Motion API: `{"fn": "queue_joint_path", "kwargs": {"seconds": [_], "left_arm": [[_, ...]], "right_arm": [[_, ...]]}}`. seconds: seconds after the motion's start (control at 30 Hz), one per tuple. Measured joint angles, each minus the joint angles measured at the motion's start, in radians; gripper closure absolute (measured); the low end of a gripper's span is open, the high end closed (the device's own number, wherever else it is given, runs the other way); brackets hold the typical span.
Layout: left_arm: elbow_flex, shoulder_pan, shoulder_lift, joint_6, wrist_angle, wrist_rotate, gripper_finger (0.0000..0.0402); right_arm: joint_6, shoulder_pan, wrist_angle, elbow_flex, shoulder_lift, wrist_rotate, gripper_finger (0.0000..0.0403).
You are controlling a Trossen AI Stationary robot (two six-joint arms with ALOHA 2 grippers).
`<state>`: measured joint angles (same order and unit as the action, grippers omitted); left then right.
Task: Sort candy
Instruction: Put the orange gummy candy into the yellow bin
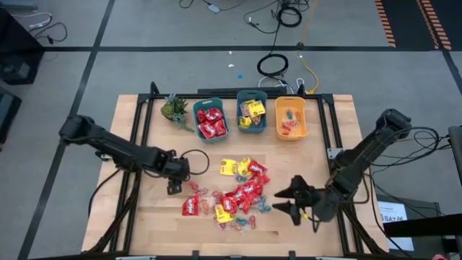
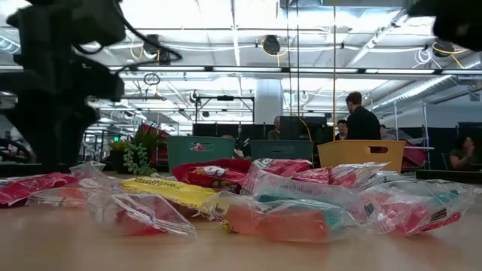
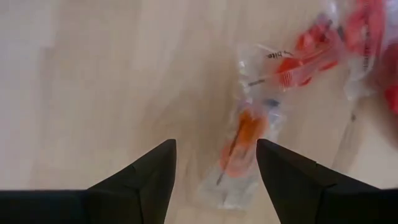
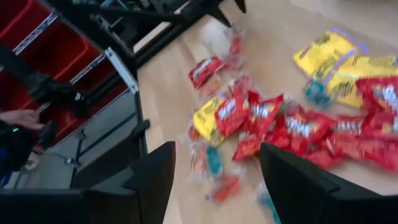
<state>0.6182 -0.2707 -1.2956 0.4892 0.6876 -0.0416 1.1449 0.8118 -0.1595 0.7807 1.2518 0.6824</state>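
While its jaws are standing apart and empty, the left gripper (image 1: 173, 185) is hovering left of centre over a clear-wrapped orange sweet (image 3: 244, 138). Lower right, the right gripper (image 1: 286, 200) is gaping beside the candy pile (image 1: 234, 191). Three bins (image 1: 250, 115) are sitting along the upper centre.

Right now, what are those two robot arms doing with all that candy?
They are sorting it into three bins: red packets, yellow packets and small twist pieces. A pile waits on the table. The left gripper hovers open over a clear-wrapped orange piece. The right gripper is open beside the pile, holding nothing.
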Motion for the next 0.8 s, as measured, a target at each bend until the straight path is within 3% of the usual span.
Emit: {"fn": "queue_joint_path", "kwargs": {"seconds": [0.17,0.33,0.53,0.73,0.8], "left_arm": [[0.006,-0.001,-0.121,-0.023,-0.065,0.057,0.0175],[0.045,-0.008,-0.184,-0.015,-0.033,0.059,0.0203],[0.139,-0.011,-0.193,-0.025,0.081,0.061,0.0285],[0.231,-0.01,-0.193,-0.024,0.21,0.053,0.0386],[0.272,-0.01,-0.193,-0.024,0.261,0.048,0.0393]], "right_arm": [[0.088,0.082,-0.096,0.001,0.0,0.03,0.0179],[0.214,0.168,-0.348,0.001,0.0,0.123,0.0179],[0.395,0.219,-0.57,0.001,0.001,0.073,0.0179],[0.443,0.264,-0.646,0.001,0.003,0.075,0.0179],[0.444,0.273,-0.659,0.001,0.009,0.076,0.0179]]}}
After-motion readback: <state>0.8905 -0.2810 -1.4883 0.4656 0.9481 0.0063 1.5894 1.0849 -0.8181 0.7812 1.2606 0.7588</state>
